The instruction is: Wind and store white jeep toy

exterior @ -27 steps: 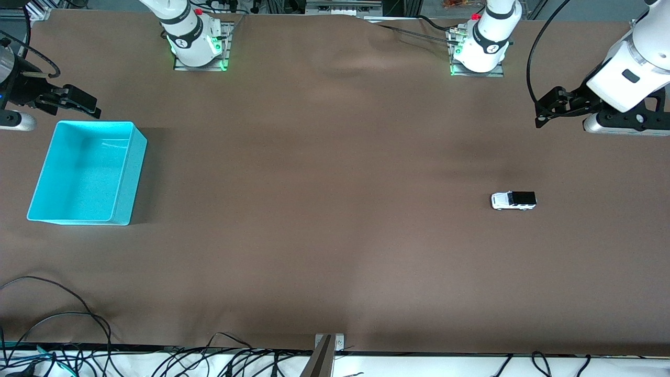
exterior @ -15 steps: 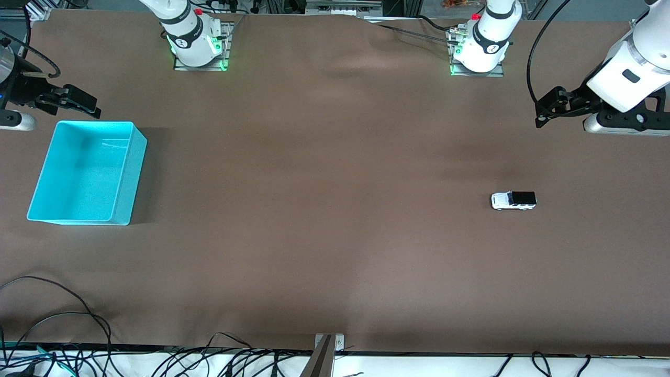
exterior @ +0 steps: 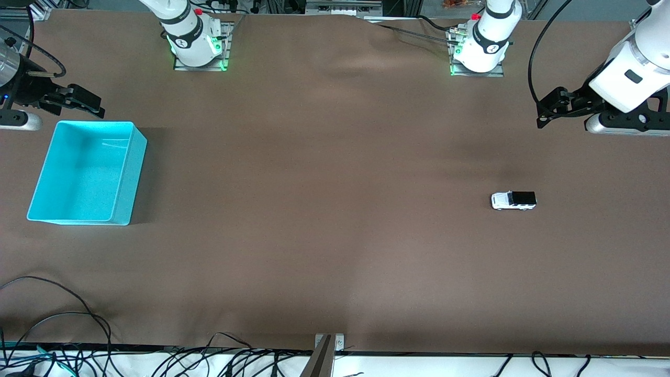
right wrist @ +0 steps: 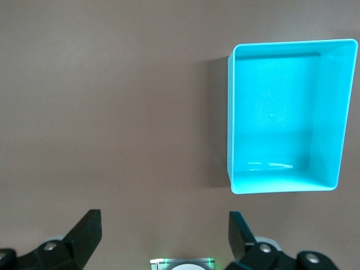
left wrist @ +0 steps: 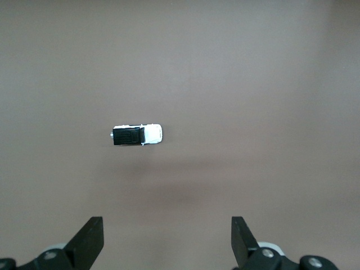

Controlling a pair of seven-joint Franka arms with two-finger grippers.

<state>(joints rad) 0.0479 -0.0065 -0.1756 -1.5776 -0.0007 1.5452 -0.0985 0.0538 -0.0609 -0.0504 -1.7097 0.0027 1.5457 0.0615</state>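
Note:
The white jeep toy (exterior: 513, 200) with its black roof rests on its wheels on the brown table, toward the left arm's end; the left wrist view shows the same toy (left wrist: 136, 135) well ahead of my fingers. My left gripper (exterior: 549, 110) hangs open and empty in the air at that end of the table, and its dark fingertips (left wrist: 90, 239) stand wide apart. At the right arm's end my right gripper (exterior: 84, 102) is open and empty, up over the table just beside the turquoise bin (exterior: 128, 178).
The turquoise bin (right wrist: 332, 112) is empty inside. Both arm bases (exterior: 194, 42) stand along the table's farthest edge. Loose black cables (exterior: 63, 314) lie over the edge nearest the front camera, with a metal bracket (exterior: 327, 345) at its middle.
Both grippers have shifted very slightly; the jeep and the bin have not moved.

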